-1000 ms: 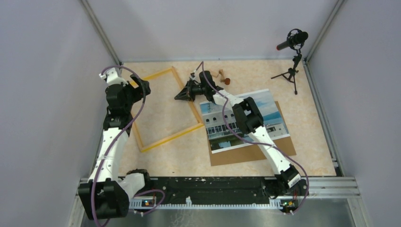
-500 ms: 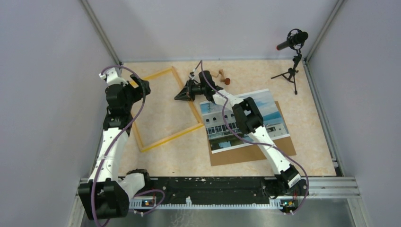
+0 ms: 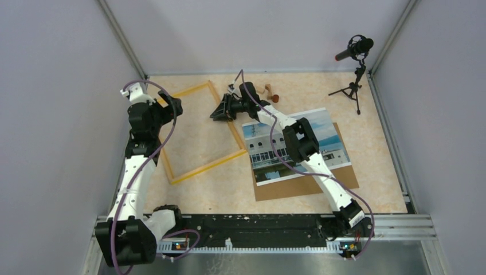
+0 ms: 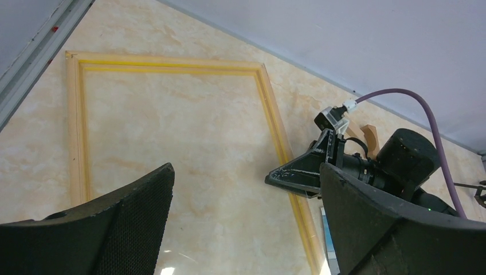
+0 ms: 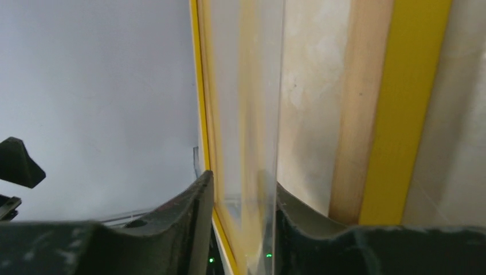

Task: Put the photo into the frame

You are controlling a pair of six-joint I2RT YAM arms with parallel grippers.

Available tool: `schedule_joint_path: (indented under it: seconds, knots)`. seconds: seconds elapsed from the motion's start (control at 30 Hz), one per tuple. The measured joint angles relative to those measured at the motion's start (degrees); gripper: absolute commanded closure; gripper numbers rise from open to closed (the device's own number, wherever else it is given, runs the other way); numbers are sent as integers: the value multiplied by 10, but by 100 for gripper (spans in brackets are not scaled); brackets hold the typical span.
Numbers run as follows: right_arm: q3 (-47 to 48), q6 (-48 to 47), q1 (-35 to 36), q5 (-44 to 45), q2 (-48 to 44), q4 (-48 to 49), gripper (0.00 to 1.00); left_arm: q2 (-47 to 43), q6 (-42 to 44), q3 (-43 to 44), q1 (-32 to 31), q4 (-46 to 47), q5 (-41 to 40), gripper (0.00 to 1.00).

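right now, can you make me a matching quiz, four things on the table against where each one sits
Things:
1. photo
2. frame
3. brown board
4. microphone

Places:
a. standing in the far right corner
b. lying flat, left of the photo
c. lying on top of the brown board
d. under the photo, showing past its near and right edges

Pairs: 1-c, 2-b, 3-d, 4-a
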Motion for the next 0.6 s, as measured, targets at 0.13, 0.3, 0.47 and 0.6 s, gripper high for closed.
schedule_joint_path:
  seconds: [0.13, 0.3, 0.47, 0.6]
  knots:
    - [19, -29, 0, 10, -2, -45, 46, -8, 0, -5, 0, 1, 3, 1]
    - [26, -82, 0, 38, -20, -106, 29, -28, -2, -15, 0, 4, 11, 1]
    - [26, -140, 3, 79, -45, -172, 19, -40, -2, -19, 0, 7, 14, 1]
    - [31, -176, 5, 104, -58, -217, 9, -45, -6, -22, 0, 8, 19, 1]
